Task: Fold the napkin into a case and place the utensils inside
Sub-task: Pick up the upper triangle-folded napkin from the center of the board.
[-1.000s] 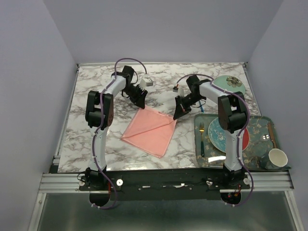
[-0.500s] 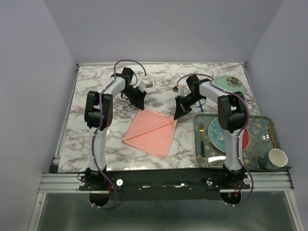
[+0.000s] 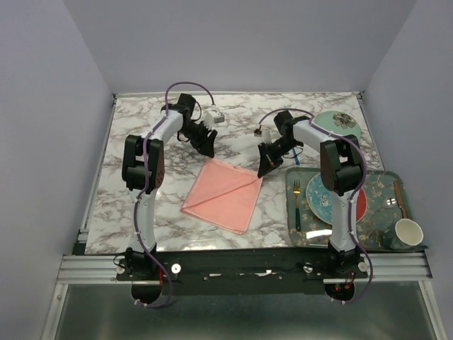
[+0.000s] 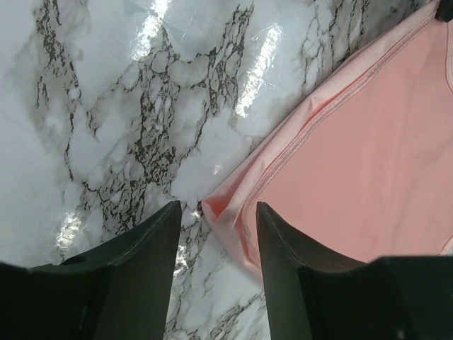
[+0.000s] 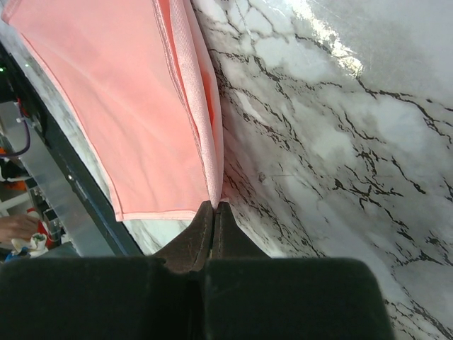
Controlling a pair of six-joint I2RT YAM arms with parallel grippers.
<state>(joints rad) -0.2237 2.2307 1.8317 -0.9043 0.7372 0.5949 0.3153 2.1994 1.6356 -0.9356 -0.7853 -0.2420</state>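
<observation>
Nearest, at the right, a patterned teal tray (image 3: 375, 185) carries a round teal plate (image 3: 324, 200) and a pale cup (image 3: 409, 232). Mid-table, on the white marble tabletop (image 3: 141, 120), the salmon-pink satin napkin (image 3: 223, 195) lies folded flat. At its far right corner, the right gripper (image 5: 214, 209) is clamped tight on the cloth. At its far left corner, the left gripper (image 4: 216, 212) stands partly open, straddling the corner and holding nothing.

top external: high behind near edge, looks down on whole tabletop (image 3: 119, 180) | both wrist views: close above it, facing down | shared by all: napkin (image 3: 225, 195) corners
</observation>
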